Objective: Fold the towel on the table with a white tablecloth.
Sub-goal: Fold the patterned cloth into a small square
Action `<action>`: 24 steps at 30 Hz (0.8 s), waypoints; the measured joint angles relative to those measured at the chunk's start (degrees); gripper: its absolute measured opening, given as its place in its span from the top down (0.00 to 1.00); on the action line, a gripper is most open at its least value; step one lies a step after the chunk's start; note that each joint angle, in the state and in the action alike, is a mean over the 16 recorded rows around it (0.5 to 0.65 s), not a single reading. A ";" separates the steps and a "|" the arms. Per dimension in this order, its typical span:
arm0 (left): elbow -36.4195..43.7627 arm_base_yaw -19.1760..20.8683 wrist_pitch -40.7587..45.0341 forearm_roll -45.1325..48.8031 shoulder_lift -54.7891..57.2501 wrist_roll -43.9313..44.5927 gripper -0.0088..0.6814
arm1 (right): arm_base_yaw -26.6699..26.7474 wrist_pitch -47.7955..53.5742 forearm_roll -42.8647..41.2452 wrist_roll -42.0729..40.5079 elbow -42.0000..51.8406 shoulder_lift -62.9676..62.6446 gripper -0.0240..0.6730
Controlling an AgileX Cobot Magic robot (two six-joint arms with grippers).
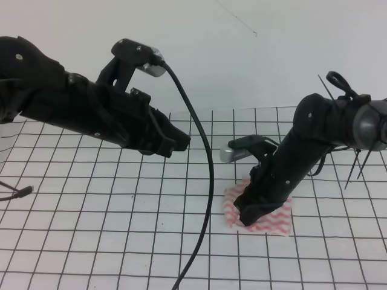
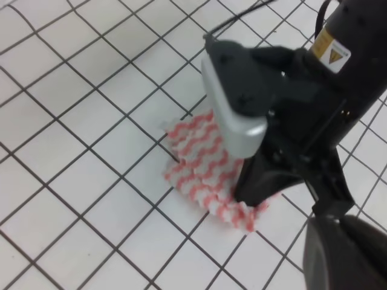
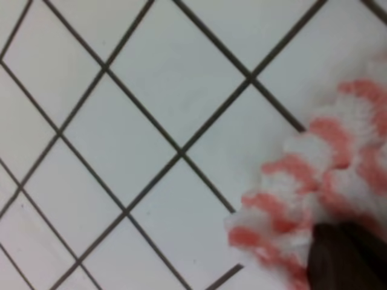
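Right now our right gripper (image 1: 251, 212) presses down onto the striped towel (image 1: 266, 222), bunched on the gridded tablecloth (image 1: 109, 229); whether it is clenched we cannot tell. Our left gripper (image 1: 175, 144) hovers well apart, seemingly closed. We should pinch one edge only and drag flat.

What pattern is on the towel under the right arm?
The towel is white with red-pink wavy stripes, clearest in the left wrist view.

Lab bench: grid tablecloth (image 1: 91, 229), robot arms
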 joint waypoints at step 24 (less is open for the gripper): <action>-0.14 -3.06 -4.02 -10.29 8.14 9.24 0.99 | -4.98 -2.62 -15.53 9.42 0.02 -1.83 0.96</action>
